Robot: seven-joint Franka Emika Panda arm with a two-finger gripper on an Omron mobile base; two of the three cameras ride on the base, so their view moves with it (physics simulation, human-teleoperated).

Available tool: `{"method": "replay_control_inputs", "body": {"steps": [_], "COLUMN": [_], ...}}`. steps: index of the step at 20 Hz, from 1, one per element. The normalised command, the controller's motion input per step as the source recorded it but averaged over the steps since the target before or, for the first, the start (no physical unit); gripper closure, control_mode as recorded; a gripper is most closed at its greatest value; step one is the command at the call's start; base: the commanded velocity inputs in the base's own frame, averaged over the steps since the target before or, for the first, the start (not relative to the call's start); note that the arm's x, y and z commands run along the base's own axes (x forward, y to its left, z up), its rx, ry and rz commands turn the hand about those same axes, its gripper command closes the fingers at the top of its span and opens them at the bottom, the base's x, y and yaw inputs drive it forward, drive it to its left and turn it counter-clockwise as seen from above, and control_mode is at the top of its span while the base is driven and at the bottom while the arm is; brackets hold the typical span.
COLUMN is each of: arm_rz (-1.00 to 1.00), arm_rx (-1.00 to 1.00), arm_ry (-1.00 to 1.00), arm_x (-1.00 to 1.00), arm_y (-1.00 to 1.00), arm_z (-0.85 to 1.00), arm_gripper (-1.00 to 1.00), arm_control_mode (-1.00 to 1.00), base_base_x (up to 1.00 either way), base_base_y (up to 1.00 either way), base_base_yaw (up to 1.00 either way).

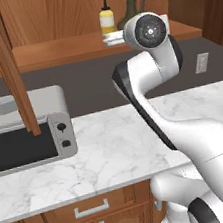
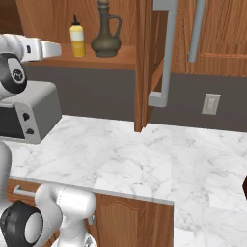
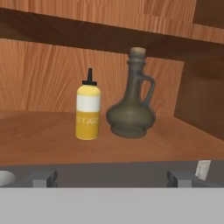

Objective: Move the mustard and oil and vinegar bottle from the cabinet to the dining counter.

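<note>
Left base view: nearest the camera, the white arm [image 1: 188, 137] rises from the lower right and reaches up toward the open cabinet [image 1: 64, 50]. Behind its upper joint, the mustard [image 1: 107, 20] stands on the cabinet shelf, with the oil and vinegar bottle [image 1: 135, 1] just beside it, partly hidden by the arm. Below lies the marble worktop [image 1: 109, 149], with a toaster oven [image 1: 28, 133] at its left end. An open cabinet door [image 1: 10, 63] hangs edge-on in front of the toaster oven.

Right base view: the arm's base and elbow occupy the lower left. The hand [image 2: 41, 49] points toward the shelf and stops short of both bottles. The mustard [image 2: 76, 36] and the oil and vinegar bottle [image 2: 106, 34] stand upright, close together but apart. A second open door with a grey bar handle [image 2: 165, 53] stands at centre.

Hand view: the gripper [image 3: 111, 178] faces the shelf with its fingertips [image 3: 43, 177] wide apart and nothing between them. The mustard [image 3: 88, 109] stands left of centre; the oil and vinegar bottle [image 3: 131, 103] stands just right of it, not touching.

Task status: the cabinet is open and the approach is under way. Neither bottle has been grasped or moved. Both pick-ups, both transfers and both placements on the dining counter remain to be done.
</note>
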Motion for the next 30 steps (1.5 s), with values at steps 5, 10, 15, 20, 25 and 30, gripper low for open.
{"method": "replay_control_inputs", "body": {"steps": [5, 10, 15, 20, 25, 30], "arm_rz": [0.01, 0.02, 0.06, 0.07, 0.06, 0.05], "arm_rx": [0.00, 0.03, 0.05, 0.00, 0.00, 0.00], "arm_ry": [0.08, 0.08, 0.03, 0.00, 0.00, 0.00], "arm_x": [0.38, 0.33, 0.22, 0.23, 0.25, 0.25], "arm_y": [0.00, 0.00, -0.02, -0.01, 0.00, 0.00], "arm_z": [0.43, 0.32, 0.08, -0.03, -0.08, -0.07], "arm_gripper": [-1.00, -1.00, -1.00, -1.00, -1.00, -1.00], "arm_control_mode": [-1.00, -1.00, -1.00, -1.00, -1.00, -1.00], "base_base_x": [0.00, 0.00, 0.00, 0.00, 0.00, 0.00], "base_base_y": [0.00, 0.00, 0.00, 0.00, 0.00, 0.00], "base_base_yaw": [0.00, 0.00, 0.00, 0.00, 0.00, 0.00]}}
